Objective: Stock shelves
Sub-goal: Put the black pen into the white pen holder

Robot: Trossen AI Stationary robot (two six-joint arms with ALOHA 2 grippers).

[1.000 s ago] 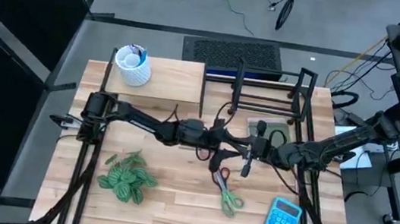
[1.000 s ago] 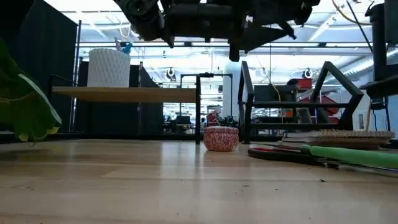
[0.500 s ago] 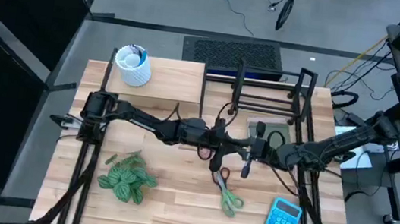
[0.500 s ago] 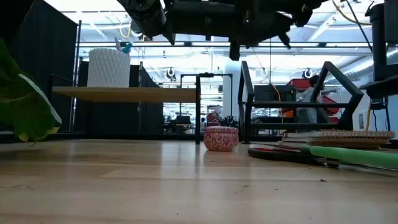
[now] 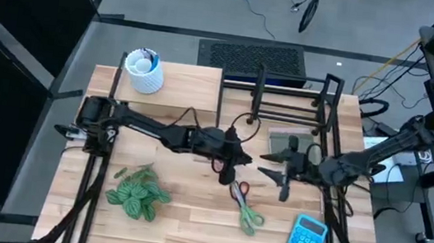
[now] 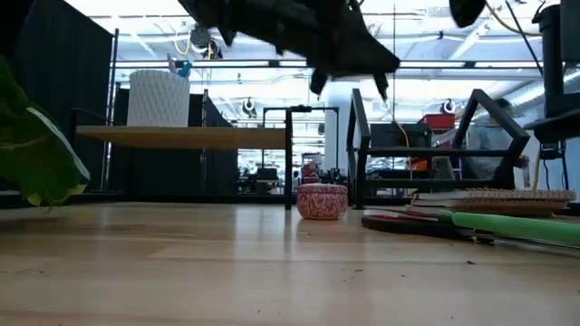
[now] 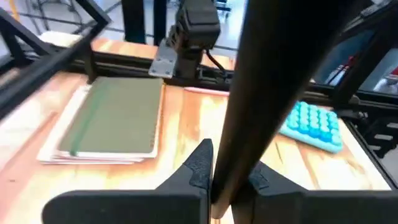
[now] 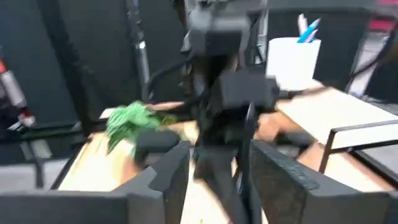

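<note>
Shelves sit along the far edge of the surface: the pale-wood riser shelf on the left carries a white pen cup, the black wire rack stands to its right. Nearer than both, mid-surface, the left tool hangs with fingers together, over red-and-green scissors. The right tool faces it, fingers spread, just in front of the rack, beside a green notebook. A blue calculator lies at the near right.

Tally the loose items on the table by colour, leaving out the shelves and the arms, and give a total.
White: 1, the pen cup
Green: 3, the plant, the scissors with green handles, the notebook
Blue: 1, the calculator
Pink: 2, the small round tin, the pen
Total: 7
</note>
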